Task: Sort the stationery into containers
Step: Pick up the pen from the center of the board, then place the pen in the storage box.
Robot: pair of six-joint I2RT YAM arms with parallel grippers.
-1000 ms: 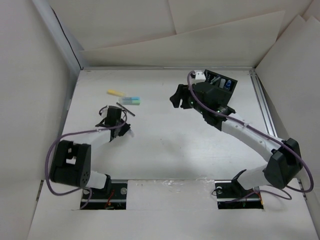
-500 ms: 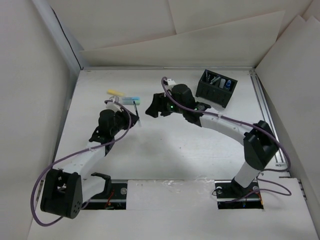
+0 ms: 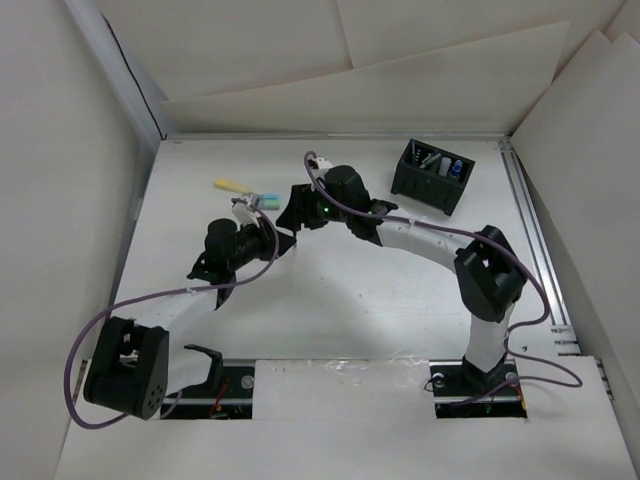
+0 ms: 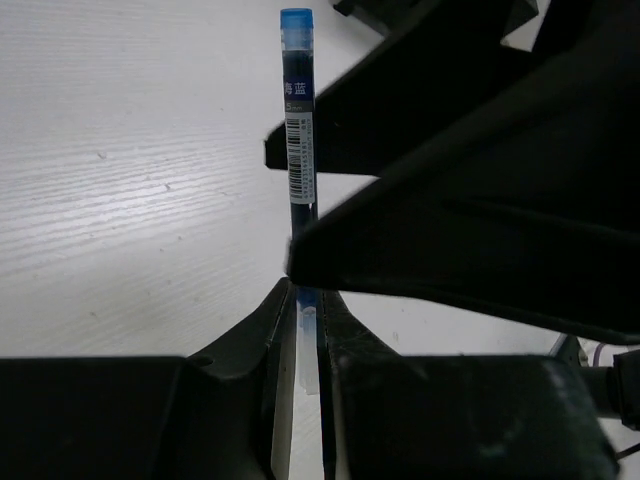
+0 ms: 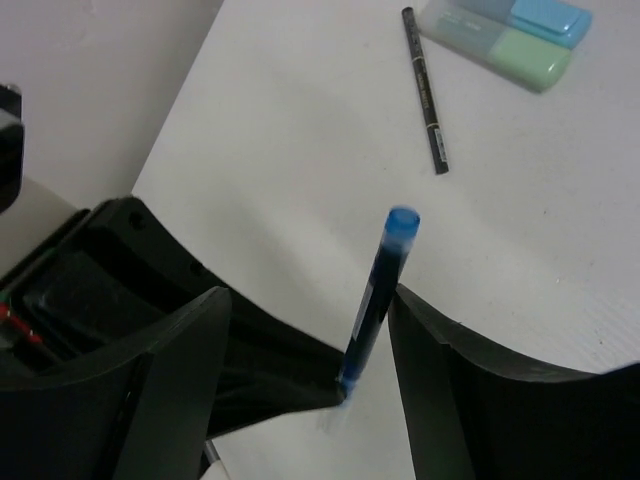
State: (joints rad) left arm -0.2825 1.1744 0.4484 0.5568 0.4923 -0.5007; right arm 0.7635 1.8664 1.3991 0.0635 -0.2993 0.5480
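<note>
My left gripper (image 4: 305,300) is shut on the lower end of a slim blue pen (image 4: 298,110) and holds it upright above the table. In the top view the left gripper (image 3: 277,243) is at centre-left. My right gripper (image 5: 310,340) is open, its jaws standing on either side of the same pen (image 5: 378,290), which sits close against the right finger (image 5: 440,350). In the top view the right gripper (image 3: 291,212) is just behind the left one. The black two-compartment organiser (image 3: 425,188) stands at the back right and holds several pens.
A yellow highlighter (image 3: 232,185) and a light-blue highlighter (image 3: 266,199) lie on the table behind the grippers. A thin dark pen (image 5: 425,90) lies beside the light-blue and green highlighter (image 5: 510,30). White walls enclose the table on the left, back and right.
My right arm has swung left from the organiser to the left gripper. My left arm has reached forward and right, holding the blue pen up between the right jaws.
</note>
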